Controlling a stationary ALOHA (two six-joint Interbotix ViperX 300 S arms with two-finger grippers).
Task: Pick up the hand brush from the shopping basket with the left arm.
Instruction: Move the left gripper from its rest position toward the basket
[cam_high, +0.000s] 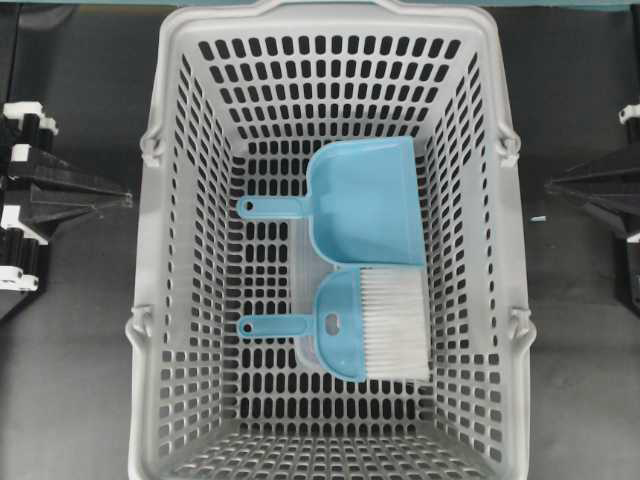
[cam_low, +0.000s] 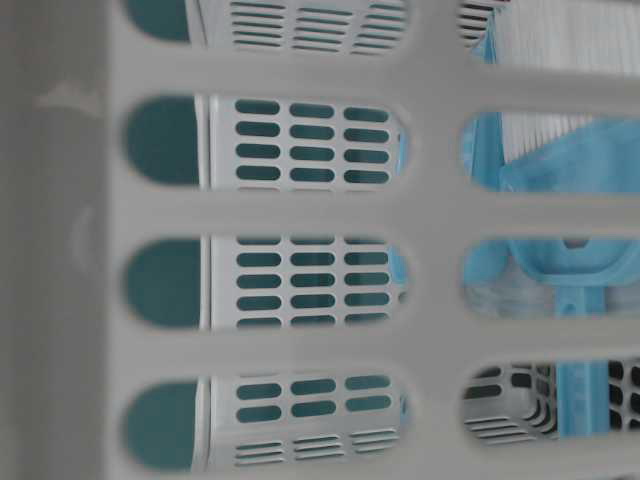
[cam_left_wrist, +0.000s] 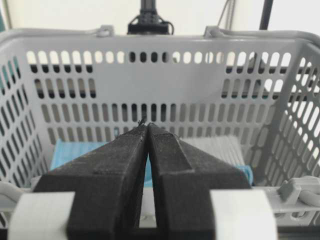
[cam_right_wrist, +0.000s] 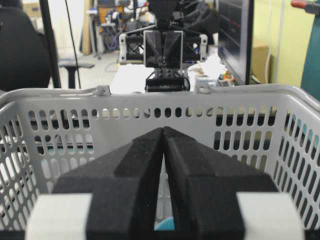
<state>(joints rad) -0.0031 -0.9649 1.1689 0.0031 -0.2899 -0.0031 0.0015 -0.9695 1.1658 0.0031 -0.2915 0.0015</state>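
Note:
The hand brush (cam_high: 365, 325) lies on a clear plastic container in the shopping basket (cam_high: 150, 300), light-blue, its white bristles (cam_high: 395, 325) pointing right and its thin handle (cam_high: 270, 326) pointing left. Through the basket wall its bristles (cam_low: 550, 135) and handle (cam_low: 580, 395) show in the table-level view. My left gripper (cam_high: 128, 198) is shut and empty, outside the basket's left wall, level with the rim (cam_left_wrist: 160, 42). In its wrist view the closed tips (cam_left_wrist: 147, 125) point across the basket, with the bristles (cam_left_wrist: 225, 147) low beyond them. My right gripper (cam_high: 550, 185) is shut outside the right wall (cam_right_wrist: 150, 117).
A light-blue dustpan (cam_high: 365, 200) lies just behind the brush, handle pointing left, its edge touching the bristles. In the left wrist view the dustpan (cam_left_wrist: 75, 152) shows low on the left. The basket's tall slotted walls stand between both grippers and the brush.

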